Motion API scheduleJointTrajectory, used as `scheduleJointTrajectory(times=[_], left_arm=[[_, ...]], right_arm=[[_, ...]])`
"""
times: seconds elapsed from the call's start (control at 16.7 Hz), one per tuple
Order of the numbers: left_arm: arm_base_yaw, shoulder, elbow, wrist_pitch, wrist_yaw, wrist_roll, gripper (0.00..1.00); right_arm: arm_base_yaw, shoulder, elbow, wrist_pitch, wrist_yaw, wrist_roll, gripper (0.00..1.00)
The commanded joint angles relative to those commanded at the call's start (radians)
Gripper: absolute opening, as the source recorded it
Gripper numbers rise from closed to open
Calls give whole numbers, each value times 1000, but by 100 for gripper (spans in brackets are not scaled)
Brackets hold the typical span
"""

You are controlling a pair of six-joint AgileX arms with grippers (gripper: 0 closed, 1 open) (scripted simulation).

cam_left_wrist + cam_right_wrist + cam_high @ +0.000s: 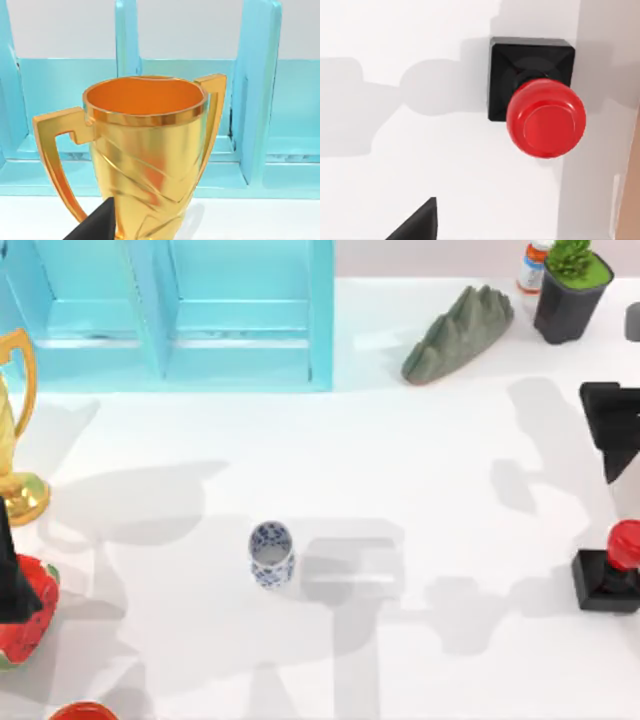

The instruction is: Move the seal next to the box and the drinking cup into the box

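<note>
The drinking cup (270,553), white with a blue floral pattern, stands upright on the white table left of centre. The seal (610,568), a black base with a glossy red knob, stands near the table's right edge; the right wrist view looks down on the seal (545,117) from above. My right arm (612,430) hangs at the right edge, just behind the seal and apart from it. The turquoise box (320,310) with open compartments stands at the back left. My left arm (12,570) is at the left edge, far from the cup.
A gold trophy (15,430) stands at the far left, and in the left wrist view the trophy (145,150) is close in front of the box (257,100). A grey rock (460,335), a black plant pot (570,290) and a small bottle (533,265) sit at the back right. A red strawberry-like object (30,625) lies front left.
</note>
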Motion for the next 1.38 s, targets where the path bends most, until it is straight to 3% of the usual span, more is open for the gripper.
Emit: scheduleJointTrajectory(times=[0.24, 0.66, 0.9, 1.2, 1.38], left_arm=[[0, 0, 0, 0, 0, 0, 100], [0, 0, 0, 0, 0, 0, 100], [0, 0, 0, 0, 0, 0, 100], [0, 0, 0, 0, 0, 0, 100], [0, 0, 0, 0, 0, 0, 100]], right_arm=[[-3, -7, 96, -101, 0, -2, 100], [36, 29, 130, -103, 6, 31, 100], [228, 201, 318, -120, 29, 208, 100], [562, 516, 711, -149, 61, 499, 100], [659, 698, 923, -162, 74, 620, 100]])
